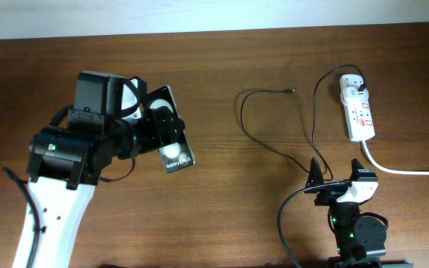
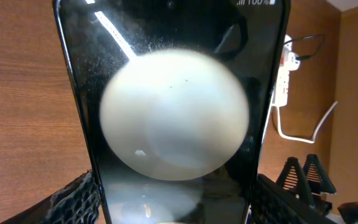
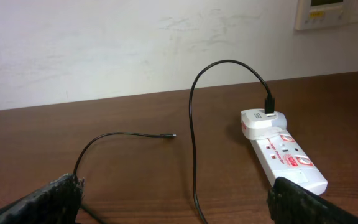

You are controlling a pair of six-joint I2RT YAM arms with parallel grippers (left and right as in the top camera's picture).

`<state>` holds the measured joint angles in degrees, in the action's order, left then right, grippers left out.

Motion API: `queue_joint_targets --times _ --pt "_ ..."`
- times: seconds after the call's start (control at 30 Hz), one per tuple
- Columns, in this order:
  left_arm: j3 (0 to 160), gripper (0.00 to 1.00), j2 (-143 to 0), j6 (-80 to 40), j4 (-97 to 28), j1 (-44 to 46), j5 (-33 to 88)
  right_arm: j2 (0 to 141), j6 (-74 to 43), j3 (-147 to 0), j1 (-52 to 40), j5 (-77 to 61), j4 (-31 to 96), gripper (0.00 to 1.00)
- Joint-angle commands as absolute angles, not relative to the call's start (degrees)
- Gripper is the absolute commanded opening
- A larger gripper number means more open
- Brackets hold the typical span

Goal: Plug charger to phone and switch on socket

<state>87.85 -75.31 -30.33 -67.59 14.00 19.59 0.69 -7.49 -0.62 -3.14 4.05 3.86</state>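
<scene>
Left gripper (image 1: 147,130): pinching the phone (image 1: 171,132), with fingers (image 2: 73,196) on its two long edges. The phone is far left of the socket (image 1: 360,113), well apart from it. It looks lifted off the table (image 1: 229,201), though I cannot confirm the gap. Its glossy face is turned up to the overhead camera. Its long axis runs diagonally, with the lettered short end nearer me and angled slightly toward the socket, and the other end farther from it. I cannot tell which end has the port.

Charger (image 3: 191,143): the connector tip (image 1: 292,91) lies loose on the table left of the socket's far end. It points toward the socket and is apart from the phone. The cable loops round to the white adapter (image 1: 352,83), which is seated in the socket's far outlet.

Right gripper (image 3: 176,199): spread wide and empty, on the near side of the socket and a little left of it.

Socket: the long axis runs away from me, and the thick cord leaves its near end. I cannot read the switch position.

My read: the adapter is seated and the phone is in hand. Left to do: grasp the tip, mate it to the phone, press the switch.
</scene>
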Motion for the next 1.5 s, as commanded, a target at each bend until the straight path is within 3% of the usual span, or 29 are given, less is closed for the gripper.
queue_joint_targets --times 0.0,0.63,0.93,1.47 --pt "88.2 0.5 -77.6 -30.8 -66.4 14.6 18.6 0.3 -7.4 -0.3 -2.9 4.8 4.2 0.99" --pt "88.2 0.5 -79.7 -30.9 -64.7 14.6 15.4 0.3 -7.4 -0.3 -2.9 4.8 4.2 0.99" --pt "88.2 0.55 -79.7 -30.8 -69.3 14.6 37.3 0.3 -7.4 -0.3 -2.9 4.8 4.2 0.99" --pt "88.2 0.54 -92.6 -29.9 -71.7 14.6 38.1 0.3 -7.4 -0.3 -2.9 4.8 4.2 0.99"
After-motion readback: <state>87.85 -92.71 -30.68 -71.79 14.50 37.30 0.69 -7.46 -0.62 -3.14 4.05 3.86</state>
